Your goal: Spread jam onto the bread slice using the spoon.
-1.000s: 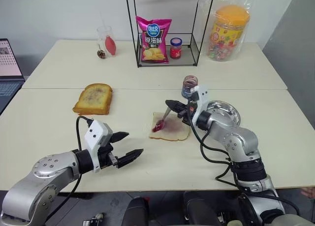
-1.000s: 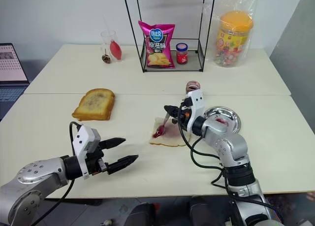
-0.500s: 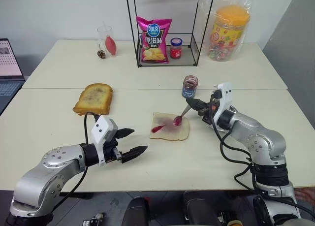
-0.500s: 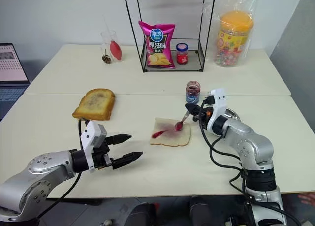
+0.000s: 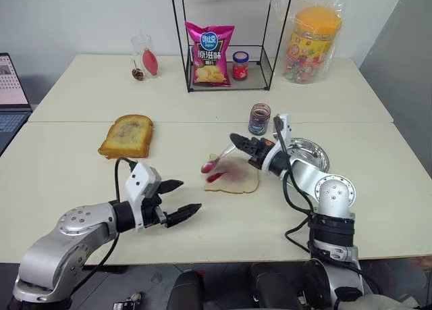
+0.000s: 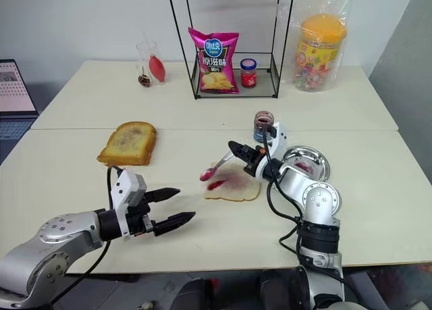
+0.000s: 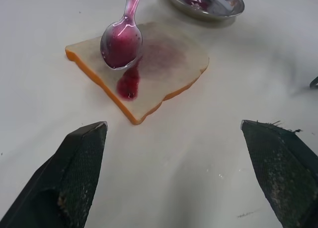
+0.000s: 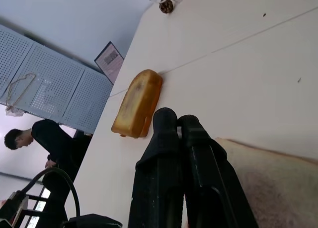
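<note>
Nearest the robot, at about seven o'clock on the desk, the left claw hovers just above the surface with its two black fingers spread wide and nothing between them, pointing toward the middle.

Beyond it, at the centre of the desk, lies the bread slice, pale with a thin crust. A purplish-red wash of jam covers much of its face, with a thicker blob near the edge closest to the left claw. The spoon is held over that same edge, its red-stained bowl at the slice's nine o'clock side and seemingly just clear of the bread. The right claw, fingers pressed shut on the spoon's handle, reaches in from three o'clock.

The spreading step appears to be under way: jam is on the bread but unevenly. The next move likely calls for lowering the bowl onto the blob and drawing it across the barer parts without tearing the soft bread.

Just past the right arm sit a shiny metal dish and an open jam jar. At ten o'clock lies a browner toast slice. Farther back, at twelve o'clock, a black wire rack holds a pink crisp bag and a blue-lidded jar. A candy tub stands at one o'clock, a clear cup at eleven. A pale wall is behind the desk.
</note>
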